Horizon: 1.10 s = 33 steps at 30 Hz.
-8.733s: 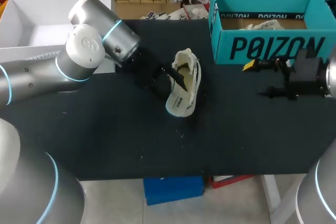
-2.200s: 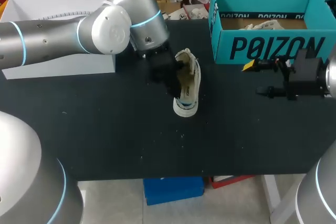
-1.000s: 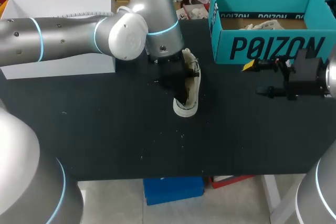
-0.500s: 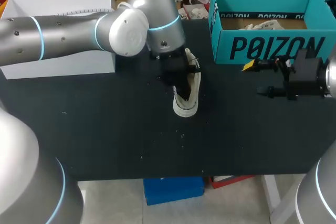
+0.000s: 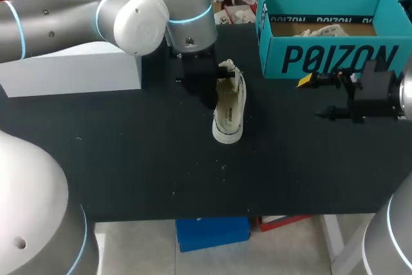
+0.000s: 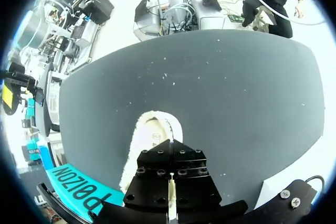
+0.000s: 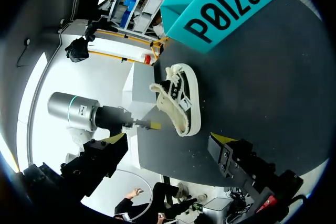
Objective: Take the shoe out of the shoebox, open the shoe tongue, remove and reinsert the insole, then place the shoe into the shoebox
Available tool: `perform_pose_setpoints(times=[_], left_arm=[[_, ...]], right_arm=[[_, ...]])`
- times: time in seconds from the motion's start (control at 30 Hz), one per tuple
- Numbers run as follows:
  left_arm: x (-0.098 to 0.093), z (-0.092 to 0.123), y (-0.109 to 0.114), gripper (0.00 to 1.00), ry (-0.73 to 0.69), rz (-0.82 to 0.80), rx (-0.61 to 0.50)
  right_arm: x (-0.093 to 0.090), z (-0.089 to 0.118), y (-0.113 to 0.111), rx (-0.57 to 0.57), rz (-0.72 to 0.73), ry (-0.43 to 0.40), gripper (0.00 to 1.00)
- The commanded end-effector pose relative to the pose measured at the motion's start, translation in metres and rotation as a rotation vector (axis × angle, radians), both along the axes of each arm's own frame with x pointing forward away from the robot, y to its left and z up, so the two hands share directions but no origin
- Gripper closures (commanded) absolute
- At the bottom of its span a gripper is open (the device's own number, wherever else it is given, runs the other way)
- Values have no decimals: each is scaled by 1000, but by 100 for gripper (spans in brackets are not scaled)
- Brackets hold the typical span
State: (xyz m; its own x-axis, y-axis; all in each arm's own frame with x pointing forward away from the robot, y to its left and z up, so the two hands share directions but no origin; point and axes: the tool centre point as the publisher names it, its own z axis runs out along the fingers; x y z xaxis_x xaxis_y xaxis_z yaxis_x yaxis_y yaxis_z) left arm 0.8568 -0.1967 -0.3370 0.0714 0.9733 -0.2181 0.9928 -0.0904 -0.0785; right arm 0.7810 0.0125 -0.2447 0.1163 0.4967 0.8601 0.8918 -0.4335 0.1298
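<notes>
Black table (image 5: 129,159): shoe (image 5: 228,109) is out, lying mid-table. Left pincer (image 6: 170,144) sits closed at the shoe's mouth, nothing seen in it. Right pincer (image 5: 313,98) is wide open and empty. Teal shoebox (image 5: 328,56) is behind. Likely the tongue step; next needs a pinch on the tongue. The right wrist view shows the left tip just short of the collar.

Your left arm (image 5: 129,11) turns its gripper round, staying close to the shoe. Its gripper (image 7: 155,124) comes out of the shoe (image 5: 228,111) and now sits at the shoe's left side, by the tongue end of the opening. The shoe shifts slightly right and shows more of its side.
</notes>
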Motion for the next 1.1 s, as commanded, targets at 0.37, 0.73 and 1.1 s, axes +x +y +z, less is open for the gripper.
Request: perform_pose_setpoints(times=[0.37, 0.73, 1.1], left_arm=[[-8, 27, 34, 58, -120, 51, -27], [-8, 30, 47, 0, -146, 48, -34], [6, 27, 49, 0, -155, 42, -36]], right_arm=[[0, 0, 0, -1, 0, 2, 0], [0, 0, 0, -1, 0, 2, 0], [0, 0, 0, -1, 0, 2, 0]])
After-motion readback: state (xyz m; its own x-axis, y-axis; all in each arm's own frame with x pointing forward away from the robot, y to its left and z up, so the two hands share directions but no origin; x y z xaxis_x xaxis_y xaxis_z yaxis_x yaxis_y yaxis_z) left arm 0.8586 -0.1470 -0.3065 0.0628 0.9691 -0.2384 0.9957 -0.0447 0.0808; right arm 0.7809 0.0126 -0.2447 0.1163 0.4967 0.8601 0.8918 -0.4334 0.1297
